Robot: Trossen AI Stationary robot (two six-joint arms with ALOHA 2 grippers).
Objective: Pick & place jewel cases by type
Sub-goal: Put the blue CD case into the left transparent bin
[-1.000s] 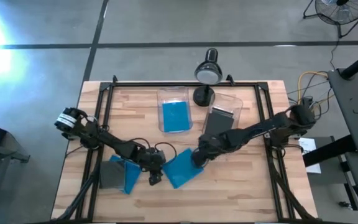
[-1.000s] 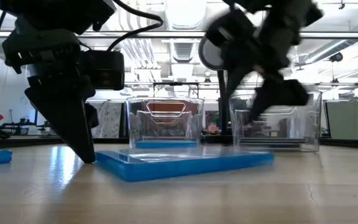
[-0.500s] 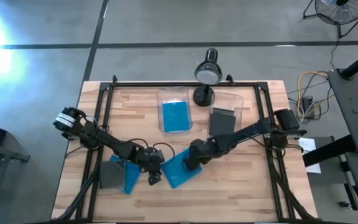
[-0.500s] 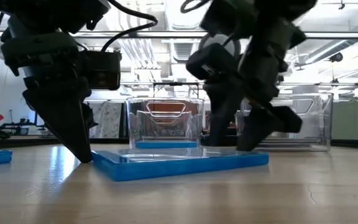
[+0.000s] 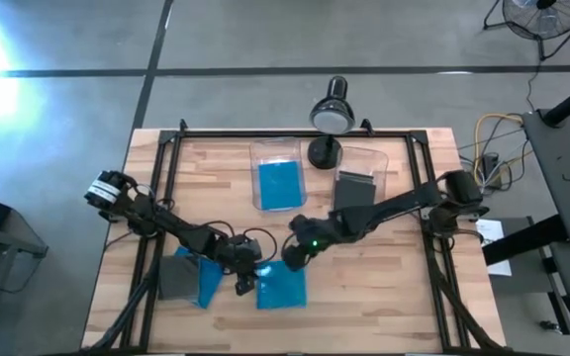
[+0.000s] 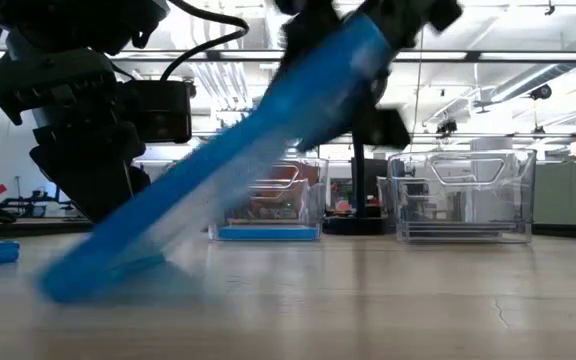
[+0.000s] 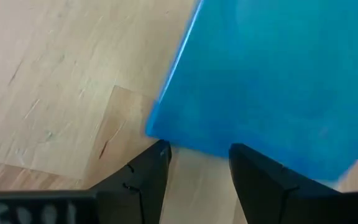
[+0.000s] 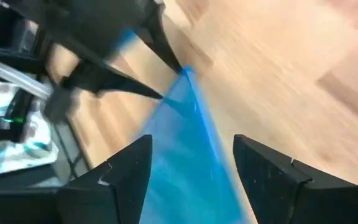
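Note:
A translucent blue jewel case [image 5: 281, 287] stands tilted in the low view [image 6: 238, 170]. Its low edge [image 6: 68, 285] is on the table and its high edge is up at my right gripper [image 5: 293, 253]. The right wrist view shows that gripper [image 8: 191, 140] open, with the case [image 8: 185, 155] running between its spread fingers. My left gripper [image 5: 248, 279] is open [image 7: 197, 152], its tips down at the table by the case's low corner [image 7: 160, 130]. A grey case [image 5: 176, 277] and another blue one [image 5: 209, 282] lie flat near the table's left side. My right gripper reaches the blue case's raised edge [image 6: 353, 45] slanting down from the table's right side. The case passes between the spread fingers [image 8: 272, 174], and blur hides which finger bears it. The case is tipped up with its opposite edge on the table. My left gripper is at the case's low corner; I cannot tell whether it touches.
Two clear bins stand toward the far edge: one [image 5: 278, 176] holds a blue case, the other [image 5: 356, 183] dark cases. A black desk lamp [image 5: 330, 114] stands behind them. A black frame [image 5: 166, 158] runs round the table. Bare wood lies near the front edge, right of the case.
My right gripper was already at the blue case's right edge and raised it. The case has tipped up and turned square to the table, with its left edge still down by my left gripper.

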